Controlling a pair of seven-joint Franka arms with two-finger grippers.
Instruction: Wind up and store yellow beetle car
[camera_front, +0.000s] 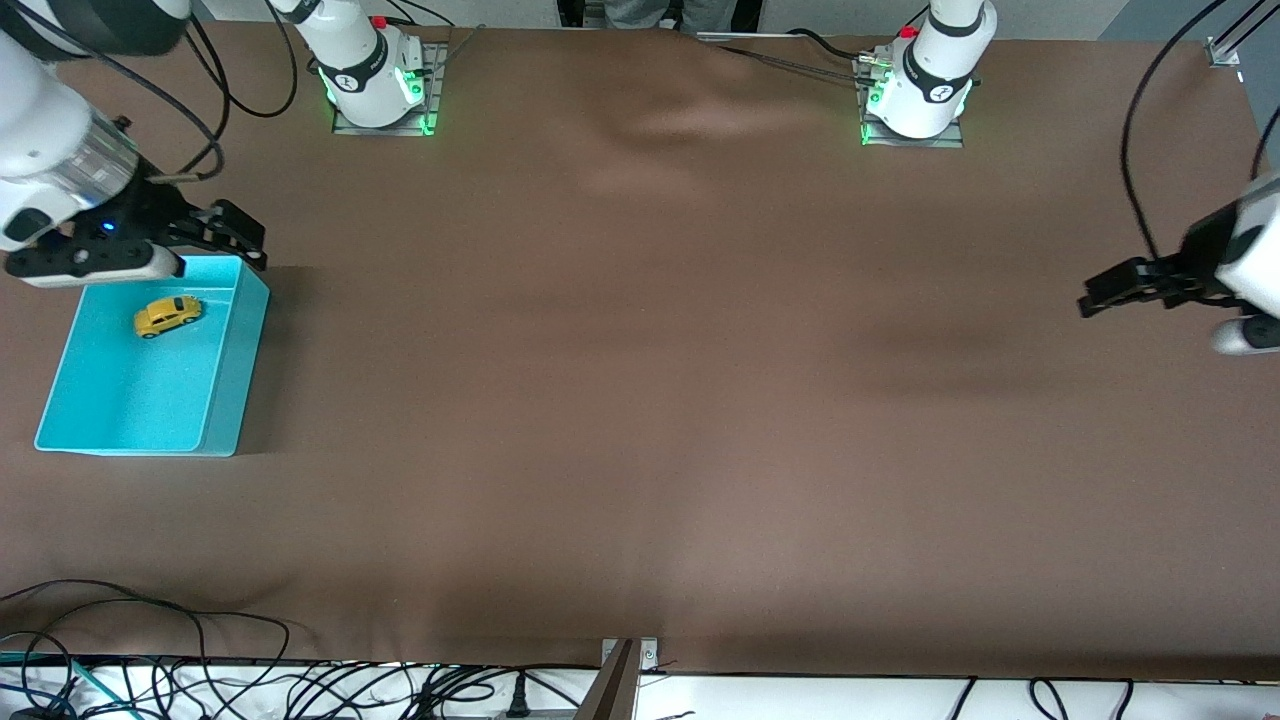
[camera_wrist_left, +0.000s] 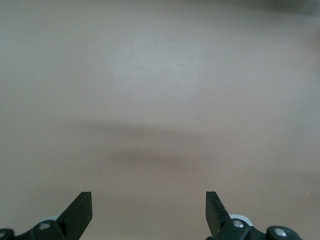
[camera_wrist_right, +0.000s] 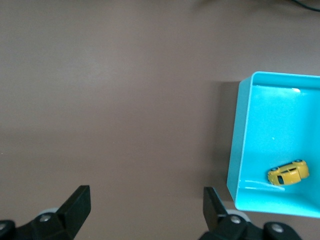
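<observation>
The yellow beetle car (camera_front: 167, 316) (camera_wrist_right: 288, 173) lies inside the turquoise bin (camera_front: 225, 390) (camera_wrist_right: 239, 145), in the part of the bin farther from the front camera. My right gripper (camera_front: 240, 235) (camera_wrist_right: 146, 200) hangs open and empty over the bin's rim at the edge nearest the robots' bases, up above the car and not touching it. My left gripper (camera_front: 1095, 297) (camera_wrist_left: 149, 205) is open and empty over bare table at the left arm's end, away from the bin.
The brown table cloth (camera_front: 640, 400) has soft wrinkles. The two arm bases (camera_front: 375, 80) (camera_front: 915, 90) stand along the edge farthest from the front camera. Loose black cables (camera_front: 200, 680) lie along the nearest edge.
</observation>
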